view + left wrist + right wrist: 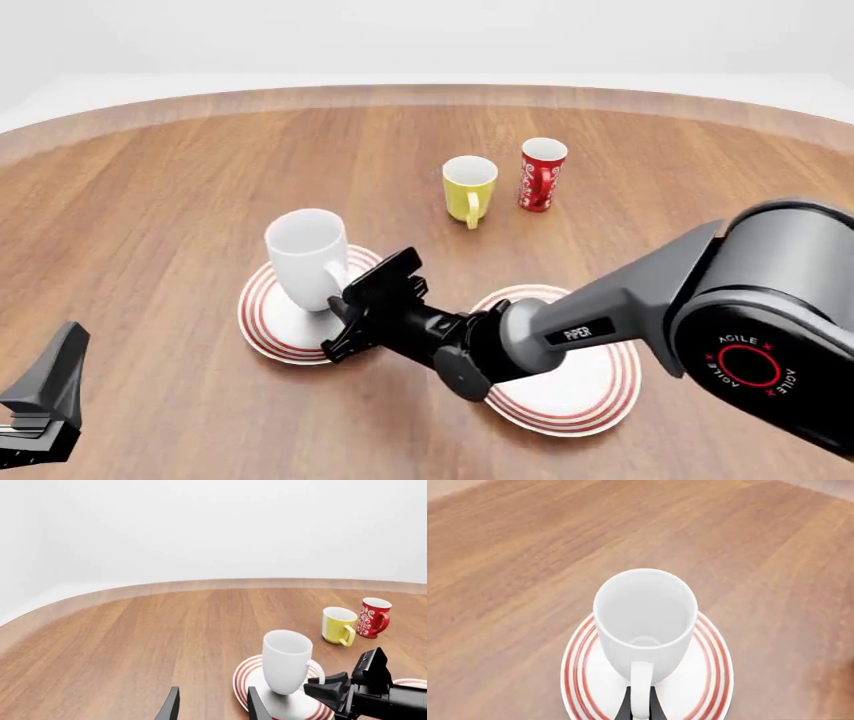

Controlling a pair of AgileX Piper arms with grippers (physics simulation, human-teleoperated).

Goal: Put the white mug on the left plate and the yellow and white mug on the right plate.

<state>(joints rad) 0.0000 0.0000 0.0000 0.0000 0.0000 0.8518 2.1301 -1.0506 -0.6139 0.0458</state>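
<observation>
Right gripper [350, 322] pinches the white mug's [308, 259] handle; the mug stands upright on the left plate [260, 318]. Left gripper [211, 706] hangs released. Beyond, the yellow and white mug [469, 187] awaits; right plate [587, 390] bare.

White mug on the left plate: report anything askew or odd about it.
The white mug stands upright on the left plate, roughly centred. The right gripper is shut on its handle. No spill or damage shows. The yellow and white mug is not yet on the right plate.
</observation>
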